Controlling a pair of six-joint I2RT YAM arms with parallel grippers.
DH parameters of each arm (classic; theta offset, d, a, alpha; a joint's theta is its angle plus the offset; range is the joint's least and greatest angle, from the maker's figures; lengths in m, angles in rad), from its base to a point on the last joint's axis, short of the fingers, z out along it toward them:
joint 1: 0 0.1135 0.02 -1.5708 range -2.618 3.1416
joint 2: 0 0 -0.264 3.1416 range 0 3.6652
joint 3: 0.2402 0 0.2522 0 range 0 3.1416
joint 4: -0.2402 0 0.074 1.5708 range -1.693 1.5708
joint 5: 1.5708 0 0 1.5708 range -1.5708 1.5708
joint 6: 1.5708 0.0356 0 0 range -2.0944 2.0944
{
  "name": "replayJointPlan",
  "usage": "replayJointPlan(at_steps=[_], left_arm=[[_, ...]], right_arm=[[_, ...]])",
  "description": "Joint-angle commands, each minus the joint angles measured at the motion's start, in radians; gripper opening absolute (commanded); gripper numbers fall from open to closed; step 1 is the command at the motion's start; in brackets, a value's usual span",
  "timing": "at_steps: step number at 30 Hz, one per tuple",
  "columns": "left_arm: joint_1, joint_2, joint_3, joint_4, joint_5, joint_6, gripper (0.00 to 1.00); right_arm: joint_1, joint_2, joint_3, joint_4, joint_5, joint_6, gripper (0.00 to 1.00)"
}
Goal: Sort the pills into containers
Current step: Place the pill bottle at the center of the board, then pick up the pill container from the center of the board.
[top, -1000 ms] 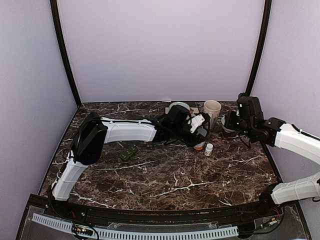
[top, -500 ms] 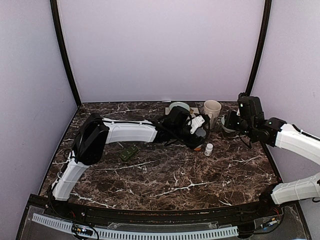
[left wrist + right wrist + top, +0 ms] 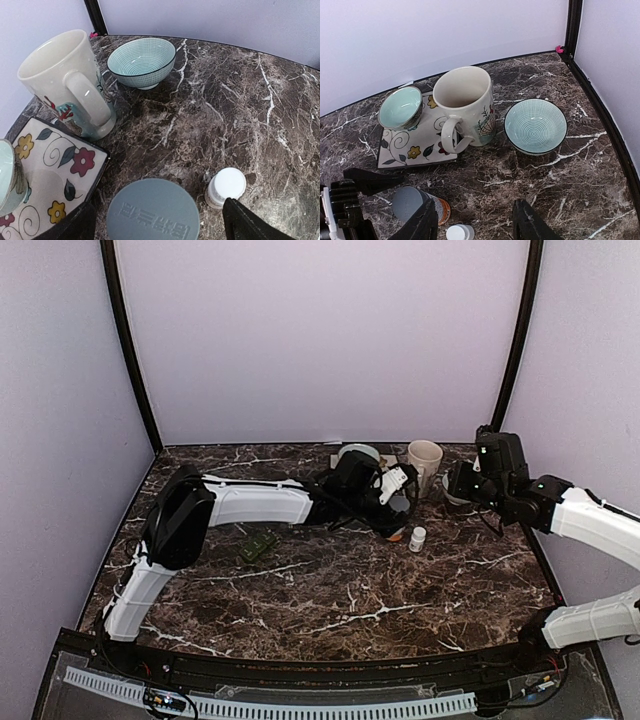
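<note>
1. Viewing from overhead: the left arm [image 3: 255,502] extends across the dark marble counter [image 3: 330,595] towards the upper centre of the frame. The right arm [image 3: 590,520] enters from the right edge.
2. Left tool [image 3: 161,202]: jaws spread wide and gripping nothing. One finger [image 3: 75,227] sits at the lower left of the wrist view and the other at the lower right. They flank an amber bottle [image 3: 152,212] whose grey round end faces the camera, with a gap on each side.
3. Small white bottle: stands on the counter just right of the amber bottle, close to the lower-right finger.
4. Right tool [image 3: 475,204]: jaws apart and empty, hanging above the counter at the bottom of its wrist view.
5. Pill box [image 3: 258,547]: dark green, lying left of centre in the overhead view, just below the left arm and well apart from both tools. Its lids are too small to read.
6. Pills: too small to make out in any view.
7. Surroundings: a cream mug [image 3: 464,102] stands at the right edge of a floral tray [image 3: 415,145]. A small bowl [image 3: 400,107] sits on the tray's upper left corner. A teal ribbed bowl [image 3: 536,126] rests on the counter right of the mug.
</note>
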Motion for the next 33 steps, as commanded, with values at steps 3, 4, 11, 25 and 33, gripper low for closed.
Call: replayJointPlan(at_steps=[3,4,11,25,33], left_arm=[[-0.004,-0.263,-0.178,0.12,-0.167,-0.041,0.94],[-0.004,-0.302,-0.213,0.143,-0.206,-0.052,0.96],[0.029,-0.561,-0.527,0.252,-0.398,-0.133,0.99],[0.187,-0.855,-1.027,0.132,-0.494,-0.44,0.97],[0.201,-0.913,-1.153,0.04,-0.536,-0.564,0.97]], right_arm=[[0.014,-0.019,0.02,0.018,-0.004,-0.033,0.52],[0.021,-0.019,0.026,0.017,0.0,-0.04,0.52],[0.111,0.015,0.101,0.021,0.055,-0.107,0.52],[0.302,0.342,0.396,0.097,-0.041,-0.302,0.52],[0.349,0.559,0.535,0.111,-0.134,-0.356,0.52]])
